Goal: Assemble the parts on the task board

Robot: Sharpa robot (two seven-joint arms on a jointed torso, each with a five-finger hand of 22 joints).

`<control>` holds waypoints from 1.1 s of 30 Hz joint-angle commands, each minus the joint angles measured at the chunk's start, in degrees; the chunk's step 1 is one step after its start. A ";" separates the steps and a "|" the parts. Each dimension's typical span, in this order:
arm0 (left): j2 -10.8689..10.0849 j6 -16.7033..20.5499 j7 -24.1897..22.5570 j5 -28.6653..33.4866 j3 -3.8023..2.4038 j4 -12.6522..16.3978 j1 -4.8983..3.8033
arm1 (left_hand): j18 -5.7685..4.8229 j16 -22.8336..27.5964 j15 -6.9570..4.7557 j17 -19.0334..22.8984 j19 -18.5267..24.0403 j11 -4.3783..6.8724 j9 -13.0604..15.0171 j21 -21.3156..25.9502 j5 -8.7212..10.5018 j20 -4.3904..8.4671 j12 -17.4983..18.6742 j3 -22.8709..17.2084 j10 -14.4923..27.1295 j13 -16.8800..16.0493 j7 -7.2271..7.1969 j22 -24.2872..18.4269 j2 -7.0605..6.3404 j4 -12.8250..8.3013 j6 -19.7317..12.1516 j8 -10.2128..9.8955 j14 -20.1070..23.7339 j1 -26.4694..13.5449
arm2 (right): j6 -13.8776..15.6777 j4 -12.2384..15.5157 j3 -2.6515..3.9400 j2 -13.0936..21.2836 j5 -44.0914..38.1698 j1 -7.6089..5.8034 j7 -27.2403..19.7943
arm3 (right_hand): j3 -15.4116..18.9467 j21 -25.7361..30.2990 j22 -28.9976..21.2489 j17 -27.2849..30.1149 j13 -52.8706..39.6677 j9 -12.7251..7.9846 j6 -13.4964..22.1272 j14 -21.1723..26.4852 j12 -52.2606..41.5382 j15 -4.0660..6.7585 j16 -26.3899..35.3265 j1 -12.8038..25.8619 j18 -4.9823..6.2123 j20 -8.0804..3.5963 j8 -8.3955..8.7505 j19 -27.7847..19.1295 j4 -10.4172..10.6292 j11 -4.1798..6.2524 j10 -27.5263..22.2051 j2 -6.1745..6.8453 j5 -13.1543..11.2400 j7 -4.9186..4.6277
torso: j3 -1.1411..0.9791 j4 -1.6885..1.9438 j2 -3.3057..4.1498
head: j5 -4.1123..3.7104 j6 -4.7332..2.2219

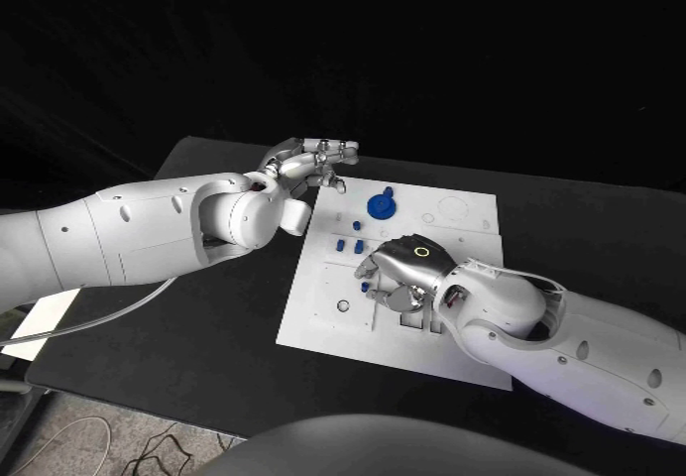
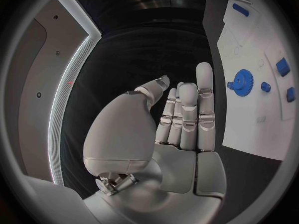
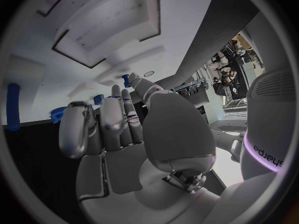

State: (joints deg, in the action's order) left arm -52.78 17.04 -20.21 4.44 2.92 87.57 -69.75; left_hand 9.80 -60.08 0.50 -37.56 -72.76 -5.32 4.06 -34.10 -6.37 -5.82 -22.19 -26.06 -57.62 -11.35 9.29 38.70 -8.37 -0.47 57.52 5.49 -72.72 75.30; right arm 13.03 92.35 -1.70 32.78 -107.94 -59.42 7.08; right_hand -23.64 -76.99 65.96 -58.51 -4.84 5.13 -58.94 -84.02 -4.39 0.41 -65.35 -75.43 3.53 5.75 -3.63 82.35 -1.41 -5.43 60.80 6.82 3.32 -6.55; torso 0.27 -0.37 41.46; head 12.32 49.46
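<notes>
Task board: flat white rectangular plate with shallow recesses and round holes, lying mid-table on the matte black table. Blue gear, round and toothed, stands on the board's far-left part; small blue pegs sit just near of it.

Right hand: silver, over the board's middle, fingers lying close together and slightly curled; cannot tell whether it holds or touches a part.

Left hand: beyond the board's far-left corner, fingers straight and side by side, holding nothing.
</notes>
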 commanded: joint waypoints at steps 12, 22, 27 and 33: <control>-0.33 -2.36 0.53 -0.49 -0.03 0.20 -0.04 | 0.58 0.08 -0.03 0.04 0.16 -0.08 0.02 0.41 -0.13 -0.17 -0.38 0.47 0.57 -0.11 0.03 -0.07 0.60 0.02 -0.38 0.10 0.40 0.14 | 7.41 6.44 2.08 8.21 1.75 -1.25 1.31 | 1.67 0.97 -1.12 1.31 -0.04 0.03 0.07 -0.77 -2.15 -0.36 0.72 0.59 1.27 -0.02 -0.11 -0.47 0.51 0.25 -0.63 0.62 0.57 0.49 | 0.06 -0.18 -0.13 | -0.87 -0.89; -0.57 -2.36 0.45 -0.51 -0.03 0.35 -0.04 | 0.58 -0.01 -0.03 -0.07 0.16 -0.09 0.02 0.42 -0.14 -0.18 -0.41 0.47 0.66 -0.12 0.04 -0.08 0.65 0.01 -0.38 0.13 0.37 0.17 | 0.09 6.93 3.22 14.82 2.13 -4.36 4.54 | 18.63 4.00 -5.47 4.58 1.14 -1.18 4.83 -0.62 -2.07 -1.77 1.67 -4.79 1.95 1.31 -0.02 -1.22 9.35 -1.23 -9.73 2.21 2.10 0.77 | -0.01 -0.78 -0.43 | -1.62 -1.88; -0.46 -2.39 0.44 -0.51 -0.03 0.24 -0.03 | 0.58 -0.01 -0.03 -0.07 0.16 -0.09 0.02 0.42 -0.14 -0.18 -0.41 0.47 0.66 -0.12 0.04 -0.08 0.65 0.01 -0.38 0.13 0.37 0.17 | -2.00 6.78 3.36 15.72 2.01 -4.68 4.64 | 19.31 3.69 -4.99 4.57 1.16 -1.22 4.92 -0.77 -2.29 -1.42 1.26 -6.49 1.85 1.06 -0.03 -0.82 11.41 -0.67 -10.03 2.14 1.93 0.73 | -0.05 -0.79 -0.43 | -1.87 -2.11; -0.31 -2.45 0.47 -0.52 -0.02 0.13 -0.03 | 0.58 -0.01 -0.03 -0.07 0.16 -0.09 0.02 0.42 -0.14 -0.18 -0.41 0.47 0.66 -0.12 0.04 -0.08 0.65 0.01 -0.38 0.13 0.37 0.17 | -4.39 6.23 3.38 15.34 2.20 -4.78 4.24 | 18.67 3.53 -4.74 4.95 1.02 -1.10 3.60 -0.84 -3.41 -0.89 1.12 -7.91 1.79 0.61 -0.21 -0.49 11.74 0.05 -7.74 0.53 1.53 0.50 | 0.06 -0.67 -0.37 | -2.08 -2.12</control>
State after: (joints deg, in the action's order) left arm -53.21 15.83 -19.46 4.30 2.93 87.68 -69.75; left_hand 9.79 -60.08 0.50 -37.57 -72.76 -5.52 4.06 -33.82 -6.37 -5.82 -22.42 -26.06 -57.43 -11.39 9.29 38.71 -8.15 -0.47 57.51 5.48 -72.72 75.53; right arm 11.97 98.70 1.65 48.28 -105.75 -64.18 10.86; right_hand -4.60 -73.23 61.17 -53.60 -3.74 3.95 -55.14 -83.92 -7.63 -0.89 -64.03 -82.98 4.41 6.36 -3.63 81.57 10.21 -5.38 52.81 7.37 5.16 -6.08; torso 0.27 -1.10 41.03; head 10.31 47.35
